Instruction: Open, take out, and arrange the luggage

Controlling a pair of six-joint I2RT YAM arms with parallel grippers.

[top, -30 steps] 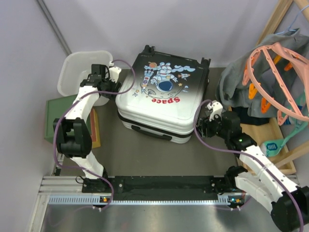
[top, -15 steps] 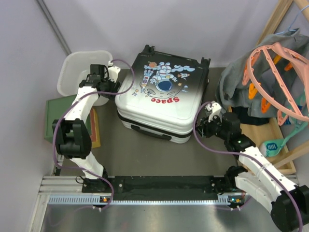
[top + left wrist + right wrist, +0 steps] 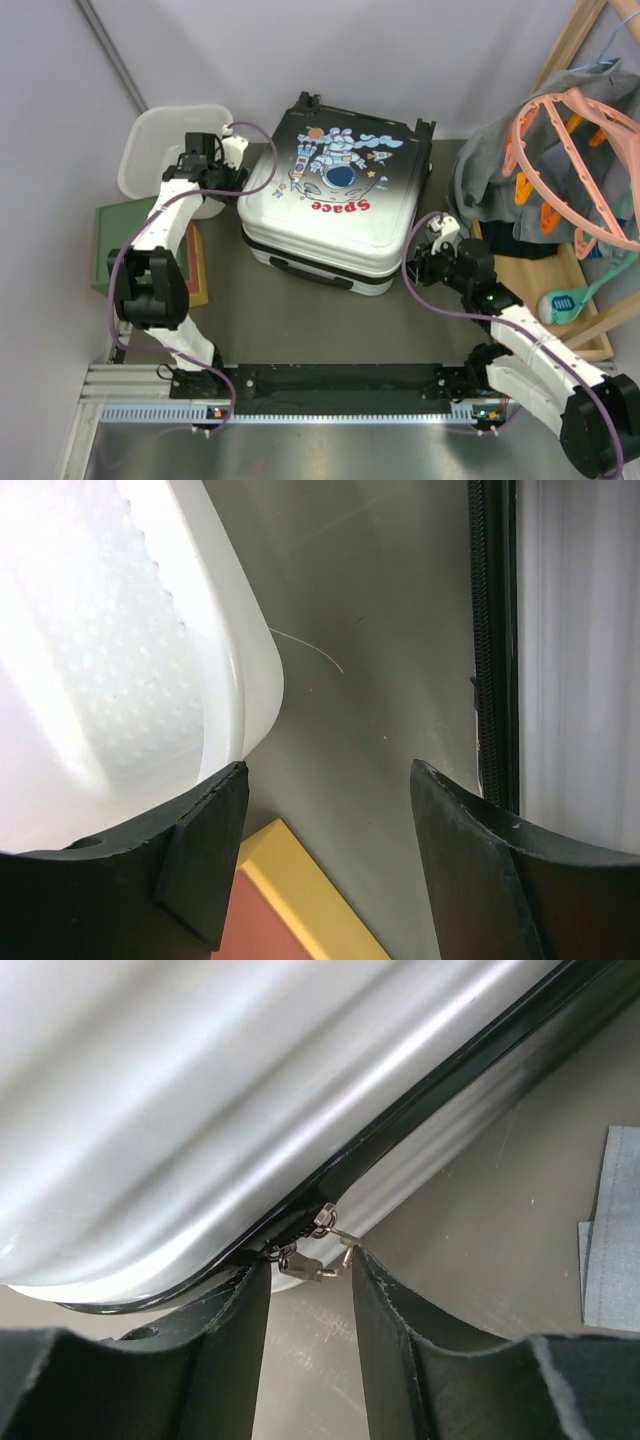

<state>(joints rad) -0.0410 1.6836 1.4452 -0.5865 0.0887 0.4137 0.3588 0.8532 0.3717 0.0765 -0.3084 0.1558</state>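
Overhead: luggage (image 3: pixel 335 200) lying flat, shells together, print up, centre-back of table (image 3: pixel 300 320). My left gripper (image 3: pixel 208 160) upper left, between white basket (image 3: pixel 165 135) and luggage. My right gripper (image 3: pixel 418 262) at luggage's right side.
Left wrist: jaws wide apart, empty; basket left of frame, luggage right.
Right wrist: jaws narrowly apart at zipper pulls (image 3: pixel 322 1250); cannot tell if pinched.

A robot test cell staged as a home corner: plain lilac wall panels (image 3: pixel 400 60) box in a grey tabletop (image 3: pixel 300 325) with a slotted aluminium mounting rail (image 3: pixel 120 380) along its near edge. Crumpled grey clothing (image 3: pixel 485 175) and pink plastic hangers (image 3: pixel 560 140) lie at the right.
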